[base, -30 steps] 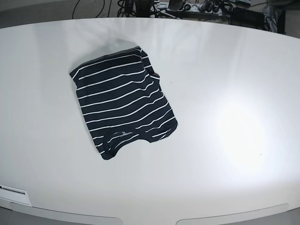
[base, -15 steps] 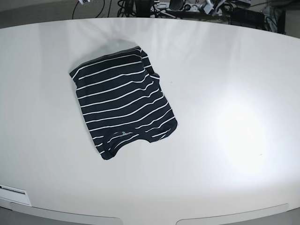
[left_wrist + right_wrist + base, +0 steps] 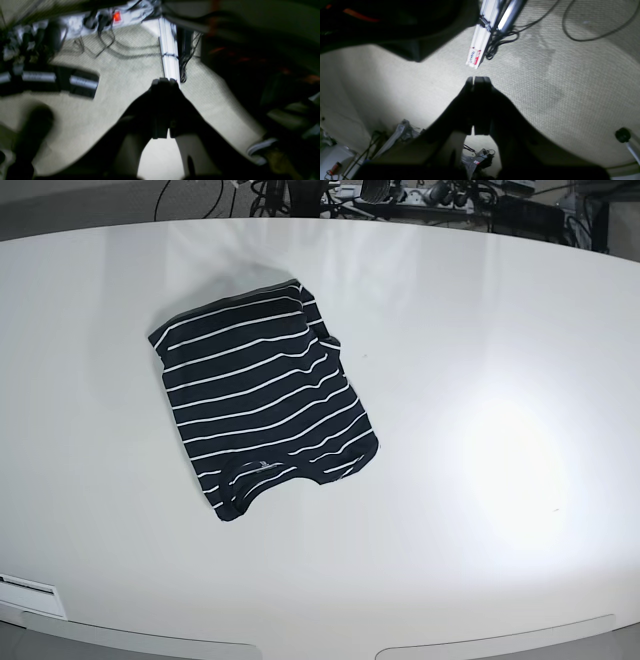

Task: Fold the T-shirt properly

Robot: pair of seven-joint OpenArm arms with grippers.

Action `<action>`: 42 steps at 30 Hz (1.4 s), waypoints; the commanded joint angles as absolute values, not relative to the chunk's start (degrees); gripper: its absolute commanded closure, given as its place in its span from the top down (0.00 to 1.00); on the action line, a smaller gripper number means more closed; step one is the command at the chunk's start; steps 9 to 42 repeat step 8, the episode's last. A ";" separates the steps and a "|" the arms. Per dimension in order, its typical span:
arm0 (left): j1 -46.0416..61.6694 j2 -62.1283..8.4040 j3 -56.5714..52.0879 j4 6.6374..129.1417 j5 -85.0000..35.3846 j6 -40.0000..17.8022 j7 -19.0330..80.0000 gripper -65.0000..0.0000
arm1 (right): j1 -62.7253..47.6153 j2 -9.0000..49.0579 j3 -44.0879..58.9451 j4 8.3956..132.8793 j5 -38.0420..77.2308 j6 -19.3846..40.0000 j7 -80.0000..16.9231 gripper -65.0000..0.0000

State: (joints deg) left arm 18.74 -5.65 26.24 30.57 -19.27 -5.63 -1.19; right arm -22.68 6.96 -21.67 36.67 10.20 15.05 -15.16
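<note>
White tabletop (image 3: 480,330) unchanged over the last second, T-shirt (image 3: 262,407) lying folded and alone, left tool (image 3: 163,81) and right tool (image 3: 478,79) clenched empty off-table — looks finished.

White oval table (image 3: 520,330), beige carpet (image 3: 557,75), floor cables (image 3: 107,45)

No readable text — label on white rail (image 3: 473,57) too blurred, T-shirt (image 3: 262,402) logo too small
</note>
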 commanded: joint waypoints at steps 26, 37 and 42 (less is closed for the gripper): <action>18.72 -5.69 27.27 31.11 -19.55 -5.30 -2.68 0.00 | -22.35 4.80 -21.76 37.01 10.00 12.29 -13.45 0.00; 18.72 -5.69 27.27 31.11 -19.55 -5.30 -2.68 0.00 | -22.35 4.80 -21.76 37.01 10.00 12.29 -13.45 0.00; 18.72 -5.69 27.27 31.11 -19.55 -5.30 -2.68 0.00 | -22.35 4.80 -21.76 37.01 10.00 12.29 -13.45 0.00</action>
